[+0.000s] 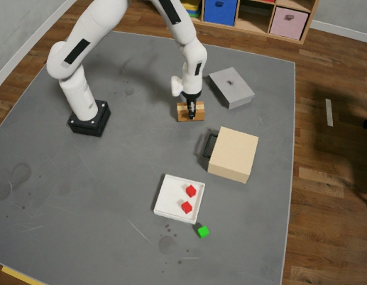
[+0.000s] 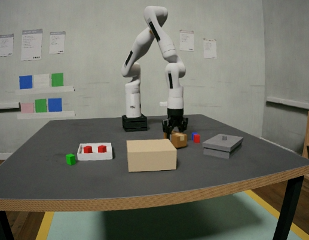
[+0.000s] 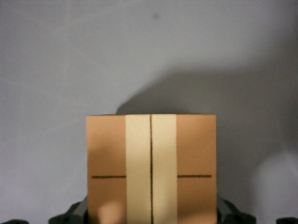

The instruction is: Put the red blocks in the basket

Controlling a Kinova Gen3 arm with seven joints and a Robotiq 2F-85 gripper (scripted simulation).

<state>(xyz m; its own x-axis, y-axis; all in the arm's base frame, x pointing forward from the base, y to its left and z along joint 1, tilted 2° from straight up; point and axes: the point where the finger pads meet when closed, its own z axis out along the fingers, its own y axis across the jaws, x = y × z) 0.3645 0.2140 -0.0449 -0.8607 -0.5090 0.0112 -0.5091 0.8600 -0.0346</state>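
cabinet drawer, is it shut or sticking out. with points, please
Sticking out partway: in the top view, the dark drawer [image 1: 210,145] juts from the left side of the light wooden cabinet [image 1: 235,149] [image 2: 151,156].

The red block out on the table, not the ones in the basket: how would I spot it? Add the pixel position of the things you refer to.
In the exterior view, find the grey metal box [image 1: 238,90] [image 2: 216,151]. Just left of it sits the red block [image 2: 196,138], partly covering a blue block [image 2: 192,135].

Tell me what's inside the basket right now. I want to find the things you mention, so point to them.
The basket [image 1: 170,195] [image 2: 94,156] holds one red block [image 1: 186,207] [image 2: 87,149] and a second red block [image 1: 191,191] [image 2: 102,148], no others visible. The floor directly beneath them is covered; the exterior view's near wall hides more of it.
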